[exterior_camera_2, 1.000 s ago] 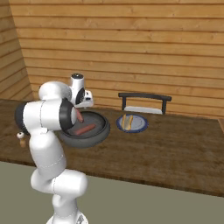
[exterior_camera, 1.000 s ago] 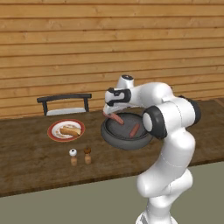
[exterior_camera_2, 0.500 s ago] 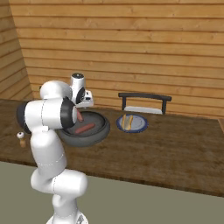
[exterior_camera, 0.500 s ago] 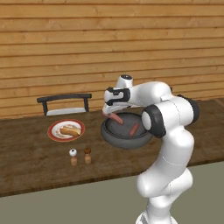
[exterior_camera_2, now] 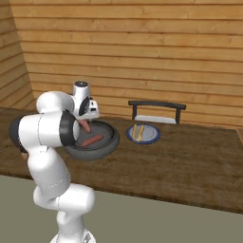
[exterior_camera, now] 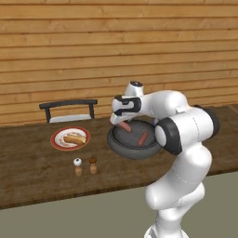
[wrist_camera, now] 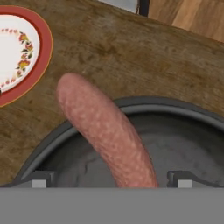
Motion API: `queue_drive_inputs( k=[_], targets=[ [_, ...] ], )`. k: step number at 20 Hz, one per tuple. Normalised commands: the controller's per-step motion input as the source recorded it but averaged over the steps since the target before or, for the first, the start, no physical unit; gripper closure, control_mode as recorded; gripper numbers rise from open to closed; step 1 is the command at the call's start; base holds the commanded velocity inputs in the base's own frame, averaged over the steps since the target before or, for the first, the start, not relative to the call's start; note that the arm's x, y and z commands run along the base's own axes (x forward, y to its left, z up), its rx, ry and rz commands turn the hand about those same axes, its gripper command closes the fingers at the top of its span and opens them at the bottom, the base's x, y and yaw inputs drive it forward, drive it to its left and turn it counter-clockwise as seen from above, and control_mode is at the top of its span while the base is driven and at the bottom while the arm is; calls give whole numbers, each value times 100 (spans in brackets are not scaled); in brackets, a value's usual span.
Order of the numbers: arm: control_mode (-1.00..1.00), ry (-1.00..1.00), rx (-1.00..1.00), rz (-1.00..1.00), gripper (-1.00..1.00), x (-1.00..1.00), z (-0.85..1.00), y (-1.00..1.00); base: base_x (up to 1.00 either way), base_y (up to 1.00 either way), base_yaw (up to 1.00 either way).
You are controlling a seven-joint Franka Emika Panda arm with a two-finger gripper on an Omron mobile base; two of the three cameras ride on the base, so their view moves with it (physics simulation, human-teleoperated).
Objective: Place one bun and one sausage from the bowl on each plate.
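Observation:
The dark grey bowl [exterior_camera: 122, 149] [exterior_camera_2: 110, 142] sits mid-counter with my gripper [exterior_camera: 119, 121] [exterior_camera_2: 88, 116] at its left rim. In the hand view my gripper [wrist_camera: 110, 179] is open, fingertips [wrist_camera: 38, 179] wide apart on either side of a pink sausage [wrist_camera: 105, 131] [exterior_camera: 124, 126] that slants up over the bowl's rim [wrist_camera: 144, 105], with gaps on both sides. A second sausage [exterior_camera: 142, 138] [exterior_camera_2: 92, 140] lies inside the bowl. The red-rimmed plate [exterior_camera: 56, 137] [wrist_camera: 41, 48] lies to the left with food on it. The blue-grey plate [exterior_camera_2: 152, 137] carries a yellowish piece.
A dark chair [exterior_camera: 69, 104] [exterior_camera_2: 156, 105] stands behind the counter by the wooden wall. Salt and pepper shakers [exterior_camera: 78, 166] stand near the counter's front edge, in front of the red-rimmed plate. Bare wood lies right of the blue-grey plate.

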Motion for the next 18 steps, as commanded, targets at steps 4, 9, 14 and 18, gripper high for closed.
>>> queue_drive_inputs(
  k=[4, 9, 14, 18],
  targets=[
    [-100, 1, 0, 0, -100, -2, -11, 0, 0, 0, 0],
    [-100, 0, 0, 0, -100, 18, -1, 0, 0, 0, 0],
    [-100, 0, 0, 1, -100, 3, -10, 0, 0, 0, 0],
    [-100, 0, 0, 4, -100, 1, -22, 0, 0, 0, 0]
  ],
)
